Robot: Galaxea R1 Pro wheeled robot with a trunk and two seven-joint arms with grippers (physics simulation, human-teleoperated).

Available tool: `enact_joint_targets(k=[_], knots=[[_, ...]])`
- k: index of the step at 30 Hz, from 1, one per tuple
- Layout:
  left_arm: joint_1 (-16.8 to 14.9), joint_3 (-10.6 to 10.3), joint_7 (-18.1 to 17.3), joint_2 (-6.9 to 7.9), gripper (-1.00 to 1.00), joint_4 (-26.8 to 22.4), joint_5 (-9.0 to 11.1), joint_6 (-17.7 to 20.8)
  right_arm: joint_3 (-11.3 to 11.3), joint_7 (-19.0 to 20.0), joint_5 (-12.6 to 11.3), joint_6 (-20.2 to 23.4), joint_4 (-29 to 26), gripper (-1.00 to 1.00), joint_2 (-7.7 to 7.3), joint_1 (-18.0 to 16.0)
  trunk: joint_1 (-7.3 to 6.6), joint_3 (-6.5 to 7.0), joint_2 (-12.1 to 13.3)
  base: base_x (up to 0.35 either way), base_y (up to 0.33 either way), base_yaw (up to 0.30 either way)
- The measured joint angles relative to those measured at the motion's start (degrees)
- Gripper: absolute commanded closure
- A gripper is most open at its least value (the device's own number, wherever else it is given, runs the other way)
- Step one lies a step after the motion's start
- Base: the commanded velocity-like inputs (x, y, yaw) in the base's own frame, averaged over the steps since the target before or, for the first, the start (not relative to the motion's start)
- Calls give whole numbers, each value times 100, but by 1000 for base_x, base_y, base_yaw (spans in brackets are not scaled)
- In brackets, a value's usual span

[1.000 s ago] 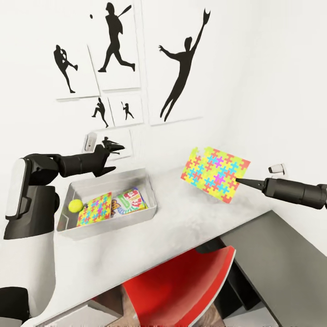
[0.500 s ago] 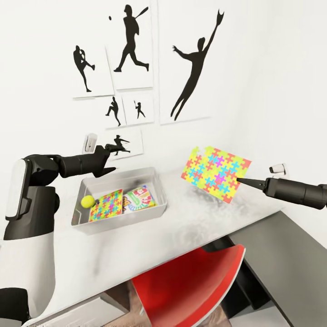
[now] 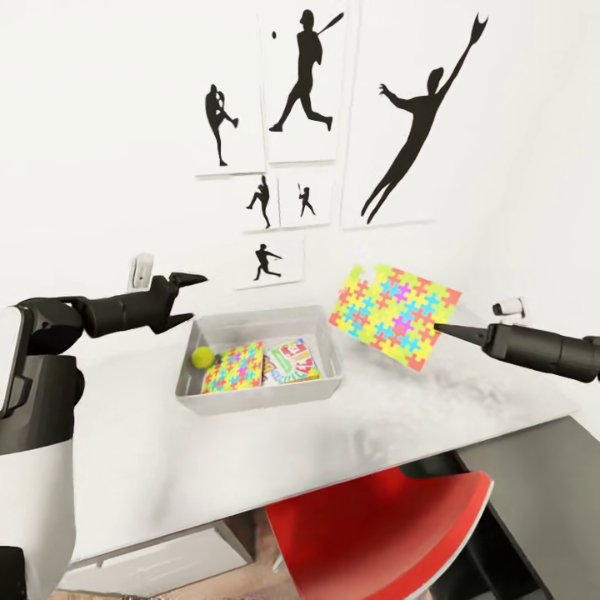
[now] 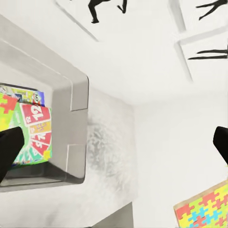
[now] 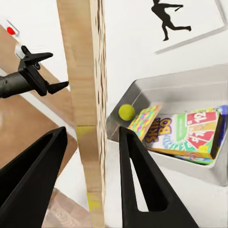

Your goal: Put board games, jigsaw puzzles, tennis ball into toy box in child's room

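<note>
Last puzzle could still miss the toy box

Our right gripper pinches the jigsaw puzzle by one edge, mid-air beside the toy box; it could snag the rim. Left gripper hangs open, empty.

Puzzle edge between pincer fingers, toy box beyond
</note>
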Motion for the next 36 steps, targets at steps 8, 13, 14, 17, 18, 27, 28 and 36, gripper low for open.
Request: enact_joint_targets(k=[8, 13, 14, 17, 18, 27, 28, 36], knots=[[319, 253, -391, 159, -100, 0, 10, 117, 184, 2, -84, -7, 195, 100, 0, -100, 0, 0, 0, 0, 0, 296], [779, 649, -1201, 370, -100, 1, 3, 494, 1319, 290, -61, -5, 1448, 100, 10, -986, 1, 0, 2, 0, 0, 298], [843, 690, -1347, 417, -100, 1, 6, 522, 1494, 408, -70, 0, 1615, 100, 13, -1111, 0, 0, 1, 0, 0, 298], [1074, 787, -2020, 653, -100, -2, 6, 596, 2296, 1080, -43, 6, 2152, 100, 51, -1583, 0, 0, 1, 0, 0, 298], [1170, 808, -2202, 705, -100, -5, 1, 610, 2386, 1150, -16, 1, 2197, 100, 59, -1625, 0, 0, 0, 0, 0, 298], [1881, 1027, -2686, 782, -100, -7, -3, 640, 2706, 1398, -2, 2, 2365, 100, 122, -1783, 0, 0, 0, 0, 0, 292], [1943, 1033, -2804, 782, -100, -4, -16, 637, 2715, 1403, 0, 2, 2375, 100, 143, -1790, 0, 0, 0, 0, 0, 194], [2095, 1084, -3099, 769, -100, 1, -45, 632, 2792, 1414, 41, -6, 2772, 100, 196, -2030, 0, 0, 0, 0, 0, 58]])
